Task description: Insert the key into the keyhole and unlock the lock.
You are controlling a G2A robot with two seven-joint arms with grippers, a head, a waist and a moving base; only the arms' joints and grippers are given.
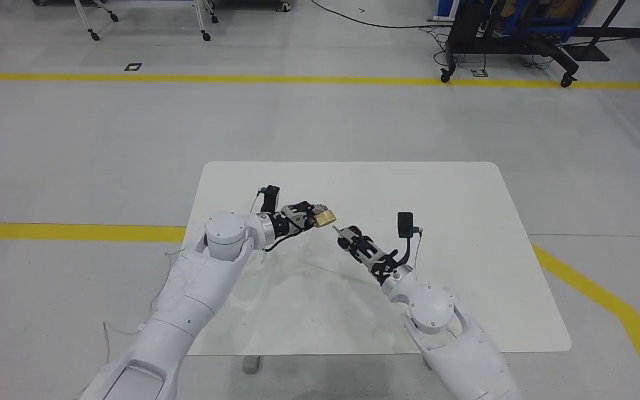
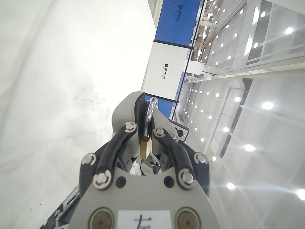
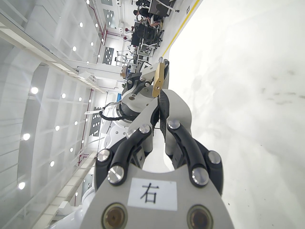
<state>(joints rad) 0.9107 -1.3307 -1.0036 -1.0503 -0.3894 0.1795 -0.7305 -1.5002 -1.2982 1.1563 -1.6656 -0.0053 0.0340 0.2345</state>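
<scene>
Seen from above, your white table [image 1: 450, 200] has both arms meeting over its middle. Your left gripper [image 1: 310, 213] is clamped on a small brass lock [image 1: 323, 214], held above the tabletop. Your right gripper [image 1: 345, 237] points at the lock from just beside it, fingers pinched narrow. A thin sliver, the key [image 1: 335, 227], bridges the small gap between them. You cannot tell whether its tip has entered the lock.

Next, in the left wrist view, both fingers close tightly on the lock [image 2: 145, 148]. Its brass body is edge-on nearer the palm, and its silver shackle [image 2: 151, 109] runs up between the black pads. The table [image 2: 59, 48] lies behind.

Lastly, in the right wrist view, the right gripper [image 3: 163, 97] has its black pads pressed together, hiding what they hold. Just beyond their tips sits the lock [image 3: 159, 79], tilted, its lower end facing those fingertips. The left gripper's fingers grip it from both sides.
</scene>
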